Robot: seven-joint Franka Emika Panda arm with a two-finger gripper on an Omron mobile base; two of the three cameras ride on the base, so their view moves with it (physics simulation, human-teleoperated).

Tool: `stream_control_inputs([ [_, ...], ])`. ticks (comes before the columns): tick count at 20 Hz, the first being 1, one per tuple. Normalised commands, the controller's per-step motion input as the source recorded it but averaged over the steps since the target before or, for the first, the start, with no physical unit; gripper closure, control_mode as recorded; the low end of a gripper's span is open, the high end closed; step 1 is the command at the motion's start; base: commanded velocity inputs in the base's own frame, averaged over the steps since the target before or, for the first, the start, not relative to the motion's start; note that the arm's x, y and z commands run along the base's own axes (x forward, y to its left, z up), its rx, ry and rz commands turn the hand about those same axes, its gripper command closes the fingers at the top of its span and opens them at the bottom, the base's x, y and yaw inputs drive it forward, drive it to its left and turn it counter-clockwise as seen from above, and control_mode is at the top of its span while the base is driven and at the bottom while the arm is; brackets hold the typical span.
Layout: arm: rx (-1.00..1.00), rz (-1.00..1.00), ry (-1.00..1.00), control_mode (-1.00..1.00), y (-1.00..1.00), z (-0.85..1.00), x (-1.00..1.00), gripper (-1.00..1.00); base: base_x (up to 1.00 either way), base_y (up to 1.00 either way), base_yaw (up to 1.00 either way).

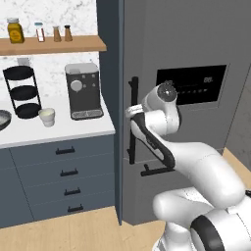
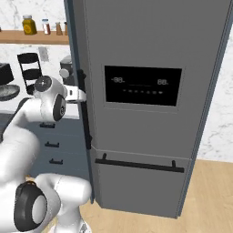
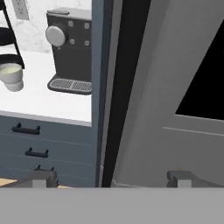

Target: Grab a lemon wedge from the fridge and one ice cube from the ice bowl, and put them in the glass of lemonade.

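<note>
I've got the gripper (image 3: 111, 179) spread wide and empty, straddling the fridge (image 2: 150, 54) door's black handle (image 3: 124, 87), lemon wedge presumably inside, and if I close off-centre the fingers could slip off.

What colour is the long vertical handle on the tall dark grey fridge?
Black. The long vertical handle on the tall dark grey fridge shows best in the right base view.
</note>
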Motion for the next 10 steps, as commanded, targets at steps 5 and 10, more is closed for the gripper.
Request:
stream_control_inputs([
  [5, 0.0, -0.02, 0.04, -1.0, -0.04, -0.03, 0.56, -1.0, 0.0, 0.0, 0.0],
  [10, 0.0, -0.01, 0.01, -1.0, 0.25, -0.23, 0.72, -1.0, 0.0, 0.0, 0.0],
])
